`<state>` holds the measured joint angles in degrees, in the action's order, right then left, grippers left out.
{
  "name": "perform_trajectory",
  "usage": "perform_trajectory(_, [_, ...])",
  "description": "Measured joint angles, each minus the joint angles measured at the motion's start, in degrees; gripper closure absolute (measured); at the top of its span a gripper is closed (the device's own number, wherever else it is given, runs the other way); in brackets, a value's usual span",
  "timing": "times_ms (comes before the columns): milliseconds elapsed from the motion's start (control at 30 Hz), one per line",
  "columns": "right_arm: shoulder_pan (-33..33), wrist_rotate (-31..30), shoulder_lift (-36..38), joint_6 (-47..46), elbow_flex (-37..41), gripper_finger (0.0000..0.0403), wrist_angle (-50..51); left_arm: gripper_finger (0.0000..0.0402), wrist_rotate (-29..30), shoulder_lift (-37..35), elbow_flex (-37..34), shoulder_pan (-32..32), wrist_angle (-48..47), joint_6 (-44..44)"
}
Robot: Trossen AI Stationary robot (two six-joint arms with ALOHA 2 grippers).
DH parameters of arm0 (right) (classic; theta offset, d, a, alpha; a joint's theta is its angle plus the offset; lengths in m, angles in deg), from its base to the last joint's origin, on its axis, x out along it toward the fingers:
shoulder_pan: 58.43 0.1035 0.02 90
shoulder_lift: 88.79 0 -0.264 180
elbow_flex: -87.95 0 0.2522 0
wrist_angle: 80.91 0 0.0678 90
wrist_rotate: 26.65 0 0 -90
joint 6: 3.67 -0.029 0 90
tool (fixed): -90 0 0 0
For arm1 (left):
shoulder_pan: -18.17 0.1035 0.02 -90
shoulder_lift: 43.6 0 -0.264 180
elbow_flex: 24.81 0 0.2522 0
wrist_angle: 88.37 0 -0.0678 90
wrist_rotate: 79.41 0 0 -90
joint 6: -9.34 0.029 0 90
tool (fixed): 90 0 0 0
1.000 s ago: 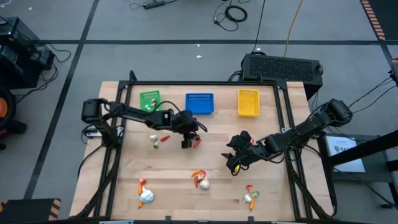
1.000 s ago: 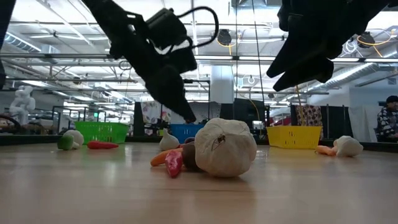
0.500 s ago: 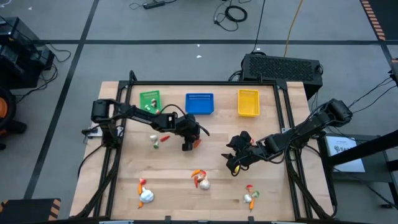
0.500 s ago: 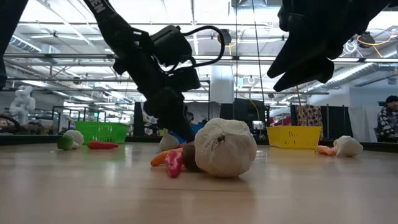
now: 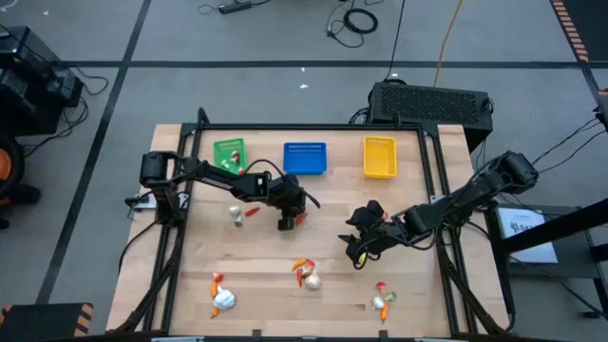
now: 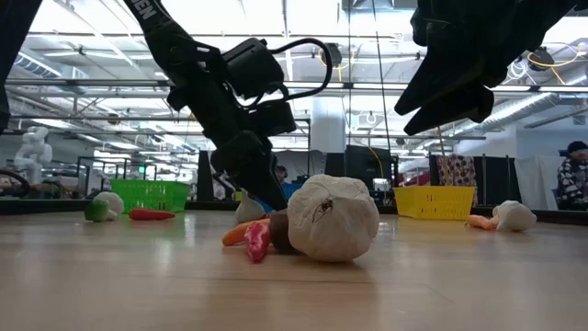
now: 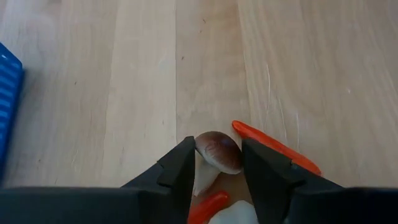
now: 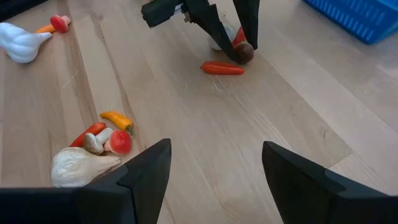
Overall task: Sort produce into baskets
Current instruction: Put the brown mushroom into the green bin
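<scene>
While left pincer (image 7: 215, 163) works: three baskets (image 5: 305, 159) (one each).

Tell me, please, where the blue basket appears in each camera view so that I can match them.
High view: blue basket at the table's far edge, middle of three.
Low view: mostly hidden behind the left arm; a sliver shows.
Left wrist view: a corner at the frame's edge.
Right wrist view: a corner.
Shared landmark: left tool.

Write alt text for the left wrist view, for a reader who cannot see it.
The left hand has its two dark fingers on either side of a small brown mushroom-like piece on the wooden table. A slim red pepper piece lies just beyond it, and a corner of the blue basket shows at the edge.
</scene>
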<state>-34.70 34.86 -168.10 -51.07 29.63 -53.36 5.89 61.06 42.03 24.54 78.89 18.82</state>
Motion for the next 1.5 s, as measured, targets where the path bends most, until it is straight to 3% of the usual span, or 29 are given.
perform_trajectory(233, [0.0,0.0,0.0,0.03,0.0,0.0161,0.02,0.0331,0.23,-0.33,0.02,0.0,0.3,-0.02])
perform_trajectory(567, [0.54,-0.04,-0.02,-0.81,-0.02,0.0161,0.65,0.0338,0.37,-4.56,1.8,0.0,-0.8,0.0])
perform_trajectory(933, [3.13,-1.05,-0.04,-3.8,-0.02,0.0161,1.13,0.0338,3.27,-22.49,1.73,1.42,-19.22,1.51])
perform_trajectory(1100, [3.52,-4.5,-0.04,-4.48,-0.02,0.0161,0.96,0.0338,11.53,-30.9,1.77,4.15,-29.85,2.22])
perform_trajectory(1267, [3.49,-4.88,-0.04,-6.27,-0.01,0.0161,0.53,0.0338,15.28,-36.2,1.71,8.44,-39.05,4.22])
perform_trajectory(1500, [3.41,-4.96,-0.04,-9.14,-0.02,0.0161,0.0,0.0338,14.75,-39.6,-2.28,18.28,-36.73,7.86])
